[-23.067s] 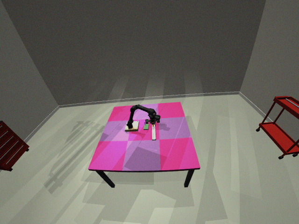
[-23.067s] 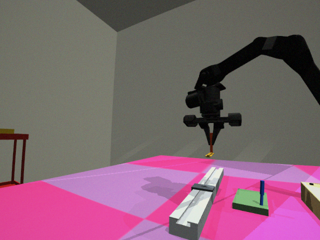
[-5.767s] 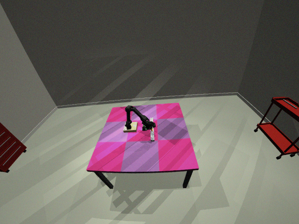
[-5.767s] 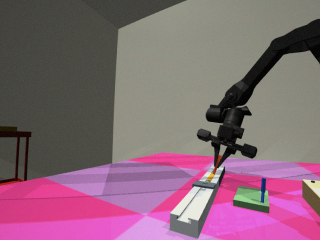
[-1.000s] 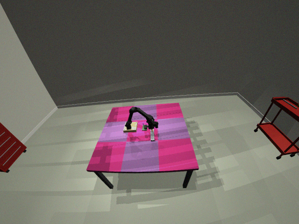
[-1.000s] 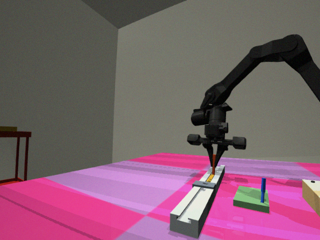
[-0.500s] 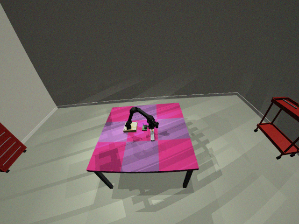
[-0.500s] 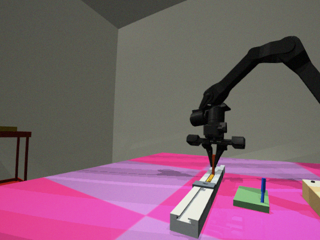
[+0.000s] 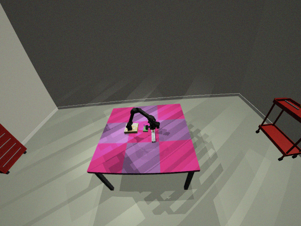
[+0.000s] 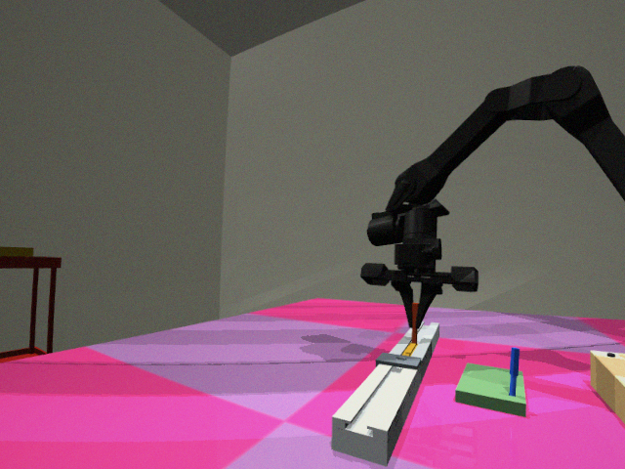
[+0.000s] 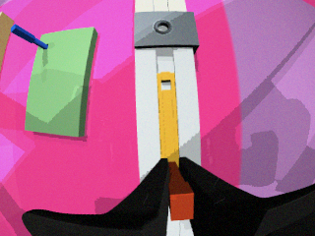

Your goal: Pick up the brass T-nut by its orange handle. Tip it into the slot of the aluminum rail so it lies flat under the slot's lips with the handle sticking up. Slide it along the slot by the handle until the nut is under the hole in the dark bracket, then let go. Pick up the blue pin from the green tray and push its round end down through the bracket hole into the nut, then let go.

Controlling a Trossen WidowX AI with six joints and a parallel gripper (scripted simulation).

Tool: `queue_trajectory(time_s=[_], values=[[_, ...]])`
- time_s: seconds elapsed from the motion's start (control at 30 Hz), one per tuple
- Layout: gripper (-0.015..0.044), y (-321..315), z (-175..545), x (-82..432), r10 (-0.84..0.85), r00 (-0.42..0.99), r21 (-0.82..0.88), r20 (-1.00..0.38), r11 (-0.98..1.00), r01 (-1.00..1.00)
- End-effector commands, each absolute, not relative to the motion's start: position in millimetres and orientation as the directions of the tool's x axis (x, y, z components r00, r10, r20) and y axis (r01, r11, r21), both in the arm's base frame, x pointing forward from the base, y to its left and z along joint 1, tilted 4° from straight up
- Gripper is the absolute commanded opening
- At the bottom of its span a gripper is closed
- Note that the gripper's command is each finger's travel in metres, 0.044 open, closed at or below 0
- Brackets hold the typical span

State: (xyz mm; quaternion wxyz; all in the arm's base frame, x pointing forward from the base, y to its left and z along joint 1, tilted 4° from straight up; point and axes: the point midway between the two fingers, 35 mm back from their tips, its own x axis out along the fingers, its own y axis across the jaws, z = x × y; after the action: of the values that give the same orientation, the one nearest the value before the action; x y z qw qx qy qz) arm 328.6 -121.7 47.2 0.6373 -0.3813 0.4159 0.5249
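Brass, flat in the slot of the pale aluminum rail [image 9: 153,137] [image 10: 373,399] [image 11: 148,108], orange handle [image 10: 414,322] [image 11: 181,206] upright, short of the dark bracket [image 10: 398,360] [image 11: 148,31]. Blue, upright in the green tray [image 9: 145,129] [image 10: 479,386] [image 11: 61,88].

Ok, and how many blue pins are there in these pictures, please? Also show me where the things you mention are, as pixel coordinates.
1. The blue pin [image 10: 514,362] [image 11: 30,36] stands in the green tray [image 10: 486,382] [image 11: 61,84], beside the rail [image 10: 376,399] [image 11: 148,123]. Others could be hidden behind the arm.

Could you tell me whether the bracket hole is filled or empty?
Empty: no pin stands in the bracket, and the blue pin is upright in the green tray.
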Motion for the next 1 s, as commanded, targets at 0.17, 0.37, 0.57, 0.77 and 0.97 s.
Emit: queue_trajectory(time_s=[0.17,0.37,0.57,0.77,0.97], values=[[-0.015,-106,48,330,0.356,0.105,-0.05,-0.929,0.162,-0.986],[-0.015,-96,49,332,0.357,0.106,-0.05,-0.928,0.162,-0.986],[-0.015,-86,50,334,0.358,0.106,-0.05,-0.928,0.162,-0.986],[-0.015,-77,50,335,0.359,0.106,-0.05,-0.927,0.162,-0.986],[-0.015,-76,50,335,0.359,0.106,-0.05,-0.927,0.162,-0.986]])
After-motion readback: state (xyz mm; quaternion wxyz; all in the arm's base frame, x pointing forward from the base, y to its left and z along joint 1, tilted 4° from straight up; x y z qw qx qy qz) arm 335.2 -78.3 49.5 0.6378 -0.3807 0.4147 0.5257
